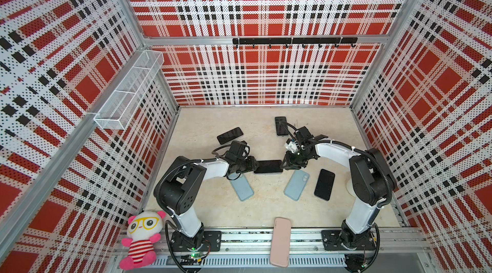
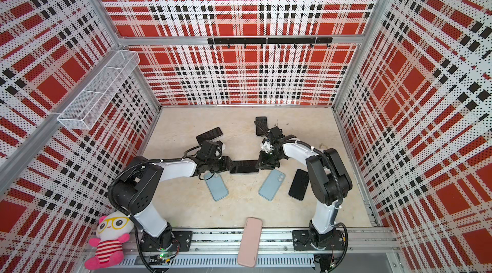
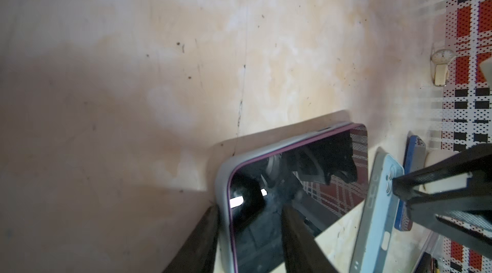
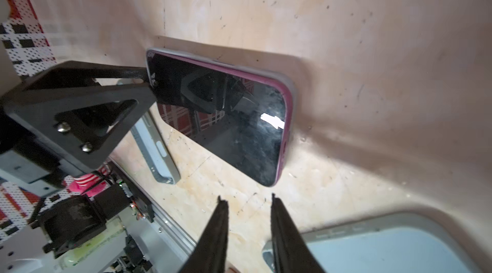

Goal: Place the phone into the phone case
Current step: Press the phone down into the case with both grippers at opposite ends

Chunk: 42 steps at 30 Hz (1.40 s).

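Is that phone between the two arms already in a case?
Mostly in: a grey case rims the phone along two edges; its other edges are unclear.

Top views high overhead, wrist views close — sharing phone (image 3: pixel 292 191)

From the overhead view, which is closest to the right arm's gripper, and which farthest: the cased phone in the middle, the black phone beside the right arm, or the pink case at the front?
1. Cased phone: at the right gripper, centre.
2. Black phone: beside the right arm.
3. Pink case: front rail, farthest.
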Available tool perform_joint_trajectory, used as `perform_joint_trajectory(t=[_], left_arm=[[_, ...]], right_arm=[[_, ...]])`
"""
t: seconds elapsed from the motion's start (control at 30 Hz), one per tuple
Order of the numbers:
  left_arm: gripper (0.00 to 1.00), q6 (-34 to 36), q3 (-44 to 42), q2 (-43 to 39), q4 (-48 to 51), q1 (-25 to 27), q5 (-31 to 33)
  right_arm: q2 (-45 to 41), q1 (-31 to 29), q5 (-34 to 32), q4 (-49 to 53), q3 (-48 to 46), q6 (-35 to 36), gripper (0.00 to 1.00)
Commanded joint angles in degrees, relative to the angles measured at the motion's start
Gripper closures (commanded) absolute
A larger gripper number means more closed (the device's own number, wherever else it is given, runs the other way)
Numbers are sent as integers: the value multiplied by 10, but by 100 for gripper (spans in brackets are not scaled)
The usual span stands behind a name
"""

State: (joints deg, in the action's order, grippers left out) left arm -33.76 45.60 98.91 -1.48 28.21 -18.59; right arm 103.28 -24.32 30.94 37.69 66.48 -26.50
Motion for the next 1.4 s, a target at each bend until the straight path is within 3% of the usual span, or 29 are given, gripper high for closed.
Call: perform_joint_trajectory(t=[0.0,0.77,1.0,1.37], left_arm=[[58,2,-2,22,40,7,13],[67,6,25,43,64,17,11],[68,5,23,40,65,17,15],[70,4,25,46,62,17,14]], right_arm=[[8,-6,-23,13,-2,13,74],[62,-46,-59,-24,7,-2,87],[16,-32,-110,7,7,7,81],[44,-29,-83,-17,12,8,83]])
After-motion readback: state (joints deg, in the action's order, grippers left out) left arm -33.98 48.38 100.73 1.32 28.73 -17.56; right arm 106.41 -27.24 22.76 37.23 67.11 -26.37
